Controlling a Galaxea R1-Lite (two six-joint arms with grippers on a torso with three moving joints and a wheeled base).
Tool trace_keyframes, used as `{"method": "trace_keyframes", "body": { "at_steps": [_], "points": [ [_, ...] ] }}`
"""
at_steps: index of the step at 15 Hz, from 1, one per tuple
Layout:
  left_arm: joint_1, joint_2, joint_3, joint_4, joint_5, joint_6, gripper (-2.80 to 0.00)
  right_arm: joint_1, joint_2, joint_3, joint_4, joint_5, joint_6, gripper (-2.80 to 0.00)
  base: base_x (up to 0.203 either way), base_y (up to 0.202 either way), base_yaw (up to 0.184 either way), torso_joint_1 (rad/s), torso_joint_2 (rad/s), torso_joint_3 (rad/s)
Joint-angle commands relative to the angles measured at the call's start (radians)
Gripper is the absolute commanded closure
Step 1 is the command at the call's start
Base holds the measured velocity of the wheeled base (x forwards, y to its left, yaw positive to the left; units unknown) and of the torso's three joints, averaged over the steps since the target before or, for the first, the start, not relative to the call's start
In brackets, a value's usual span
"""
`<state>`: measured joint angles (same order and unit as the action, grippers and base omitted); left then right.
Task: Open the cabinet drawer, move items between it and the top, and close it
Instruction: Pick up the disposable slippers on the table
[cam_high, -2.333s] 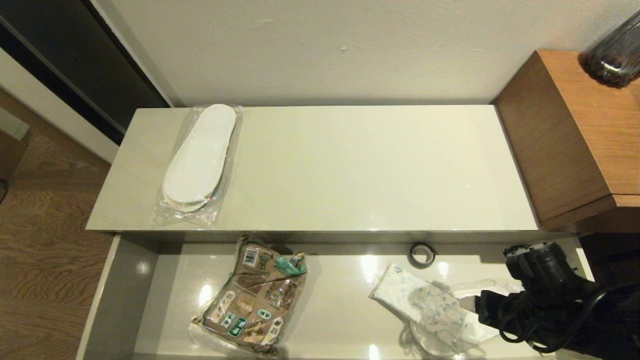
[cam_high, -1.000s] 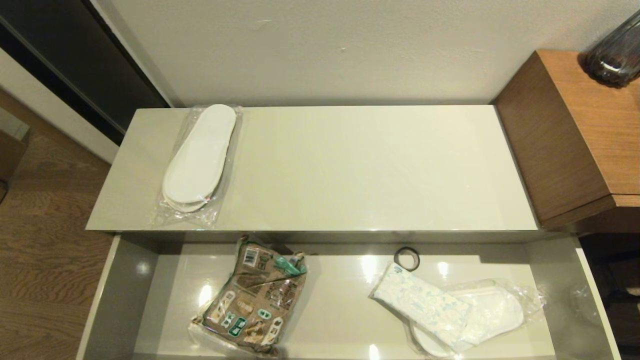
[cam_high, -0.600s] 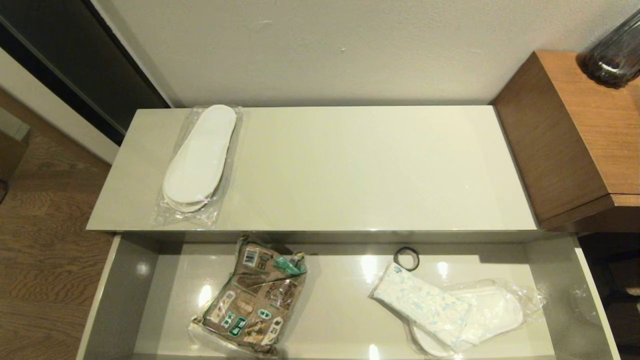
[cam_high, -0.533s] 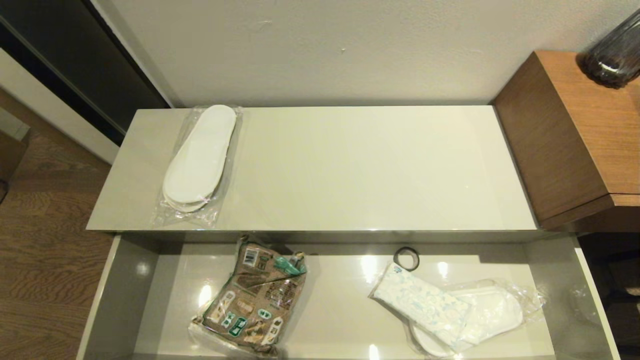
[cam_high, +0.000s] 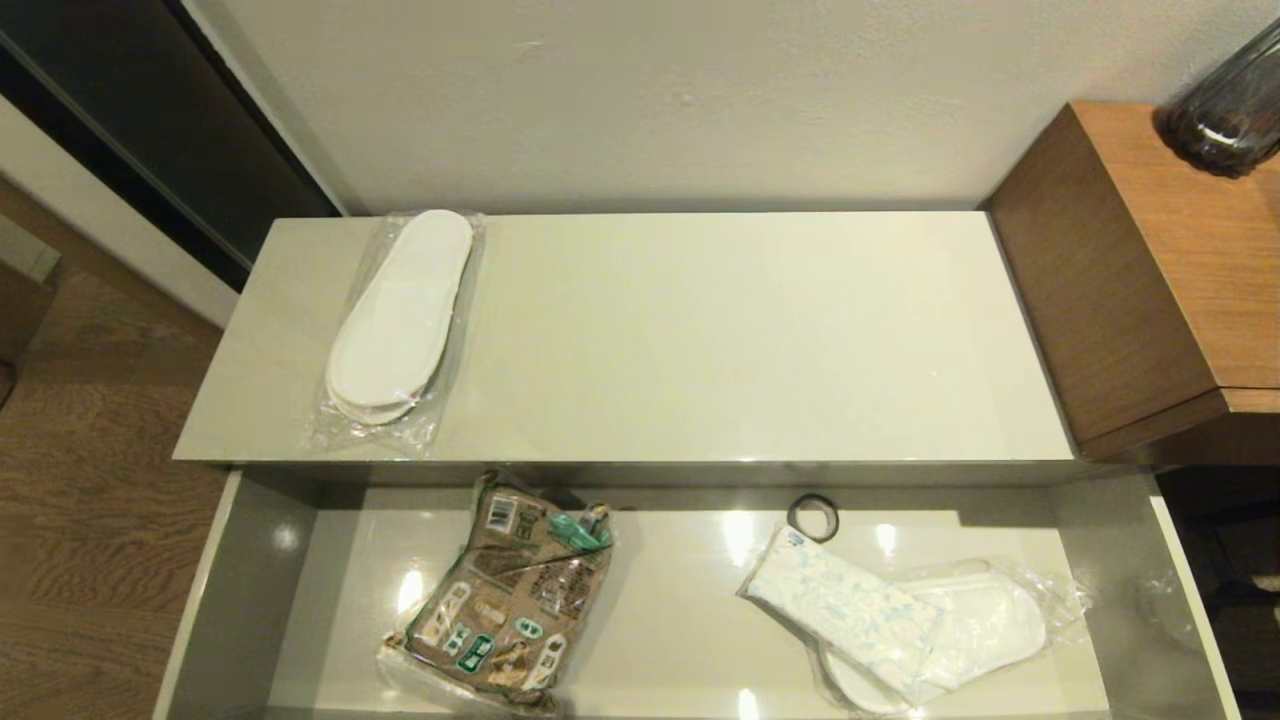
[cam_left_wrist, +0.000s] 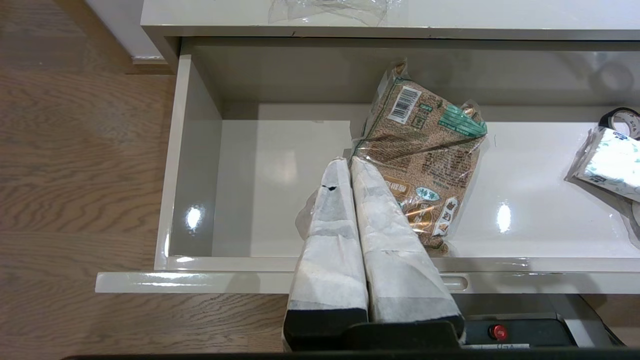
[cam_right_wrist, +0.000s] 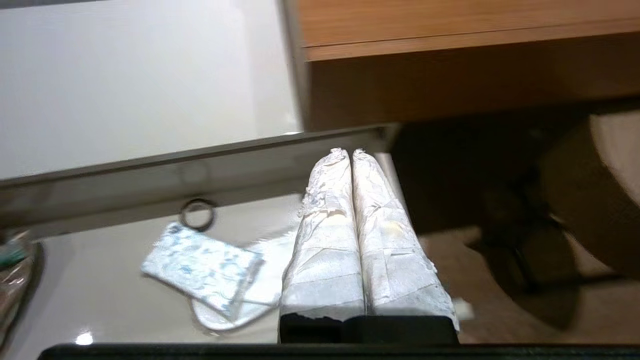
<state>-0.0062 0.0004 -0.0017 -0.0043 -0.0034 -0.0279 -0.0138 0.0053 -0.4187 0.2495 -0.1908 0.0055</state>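
Your landmark is the wide, shallow, glossy grey-beige cabinet drawer (cam_high: 240, 600), standing pulled out below the long glossy cream-beige cabinet top (cam_high: 700, 330). On that top, toward its left end, lies one pair of flat white slippers in a clear plastic bag (cam_high: 398, 320). Inside the drawer, right of centre, you have a second bagged pair of white slippers (cam_high: 985, 625), with a soft white tissue-like pack with faint blue print (cam_high: 845, 610) lying across it, and a small black tape roll (cam_high: 812, 516) just beside that pack, toward the drawer's back. Left of centre lies a brown printed snack bag (cam_high: 510, 600). Expect the bagged slippers to be light, floppy and slick; take them across the narrow middle. The pack should squash, so pinch an edge. The tape roll is stiff and may skate on the gloss. Your left end effector (cam_left_wrist: 345, 162) is closed and empty, over the drawer's front beside the snack bag; your right end effector (cam_right_wrist: 345, 154) is likewise closed and empty, at the drawer's right end. Brown wooden furniture (cam_high: 1150, 260) adjoins the drawer's right; wood floor (cam_high: 90, 480) to the left.
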Motion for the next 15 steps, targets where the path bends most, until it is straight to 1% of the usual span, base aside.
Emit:
{"method": "trace_keyframes", "body": {
  "at_steps": [1, 2, 3, 4, 5, 6, 8, 15],
  "points": [
    [0.000, 0.001, 0.000, 0.000, 0.000, -0.001, 0.00, 0.000, -0.006, 0.212, -0.251, 0.095, -0.023, 0.00, 0.000, 0.000, 0.000, 0.000, 0.00, 0.000],
    [0.000, 0.001, 0.000, 0.000, 0.000, 0.000, 0.00, 0.000, -0.006, 0.308, -0.338, 0.124, -0.057, 0.00, 0.000, 0.000, 0.000, 0.000, 0.00, 0.000],
    [0.000, 0.001, 0.000, 0.000, 0.000, -0.001, 0.00, 0.000, -0.006, 0.385, -0.391, 0.142, -0.086, 0.00, 0.000, 0.000, 0.000, 0.000, 0.00, 0.000],
    [0.000, 0.001, 0.000, 0.000, 0.000, 0.000, 0.00, 0.000, -0.007, 0.429, -0.403, 0.158, -0.119, 0.00, 0.000, 0.000, 0.000, 0.000, 0.00, 0.000],
    [0.000, 0.001, 0.000, 0.000, 0.000, 0.000, 0.00, 0.000, -0.006, 0.429, -0.353, 0.172, -0.145, 0.00, 0.000, 0.000, 0.000, 0.000, 0.00, 0.000],
    [0.000, 0.001, 0.000, 0.000, 0.000, 0.000, 0.00, 0.000, -0.007, 0.420, -0.289, 0.185, -0.153, 0.00, 0.000, 0.000, 0.000, 0.000, 0.00, 0.000],
    [0.000, 0.001, 0.000, 0.000, 0.000, 0.000, 0.00, 0.000, -0.007, 0.419, -0.309, 0.194, -0.148, 0.00, 0.000, 0.000, 0.000, 0.000, 0.00, 0.000],
    [0.000, 0.001, 0.000, 0.000, 0.000, 0.000, 0.00, 0.000, -0.007, 0.419, -0.309, 0.194, -0.150, 0.00, 0.000, 0.000, 0.000, 0.000, 0.00, 0.000]
  ]
}}
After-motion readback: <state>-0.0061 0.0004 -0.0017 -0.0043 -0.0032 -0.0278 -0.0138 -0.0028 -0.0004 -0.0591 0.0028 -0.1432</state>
